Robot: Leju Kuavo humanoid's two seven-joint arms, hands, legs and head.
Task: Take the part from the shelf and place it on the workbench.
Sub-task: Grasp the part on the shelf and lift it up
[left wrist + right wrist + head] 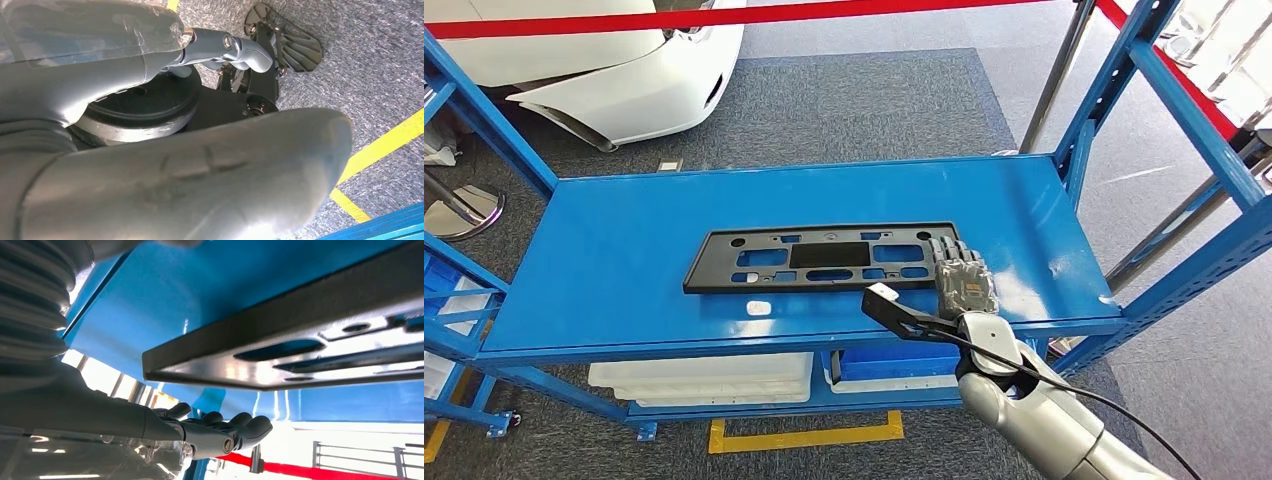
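Blue shelf (624,270) top level carries the black part (824,257), a flat slotted plate lying near the front edge, within reach for pickup. Right hand (962,279) sits at the plate's right end, fingers loosely extended beside and perhaps on its edge; no grip is evident, though contact is hard to judge. Left hand (235,50) hangs toward the floor, fingers extended, holding nothing. Part not yet lifted.

No text, label, brand, number or sign can be read anywhere.
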